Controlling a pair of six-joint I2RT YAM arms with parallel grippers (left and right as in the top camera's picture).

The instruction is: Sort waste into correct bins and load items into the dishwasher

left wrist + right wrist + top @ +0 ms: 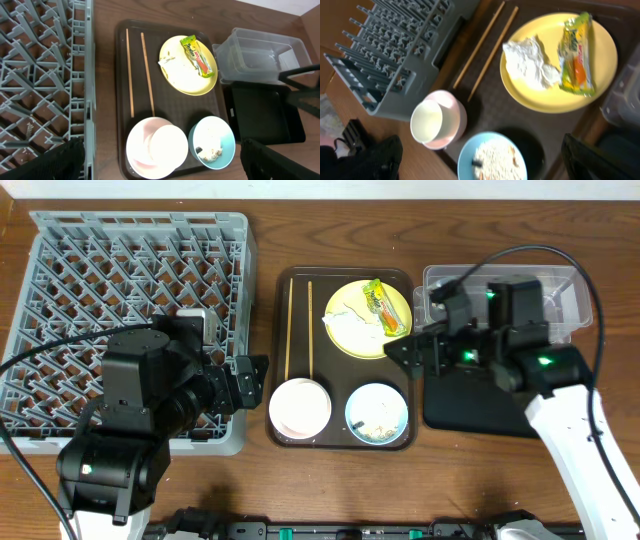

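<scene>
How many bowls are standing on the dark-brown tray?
2. The white bowl, with a cup inside, is beside the dish rack; the light-blue bowl, holding crumbs, is beside the black tray.

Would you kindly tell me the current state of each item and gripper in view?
dish rack: empty.
yellow plate: holds napkin and wrapper.
blue bowl: holds crumbs.
white bowl: cup sits inside.
cup: upright, empty.
chopsticks: lying side by side on serving tray.
clear tub: empty.
black tray: empty.
left gripper: jaws open, empty.
right gripper: jaws open, empty.
</scene>
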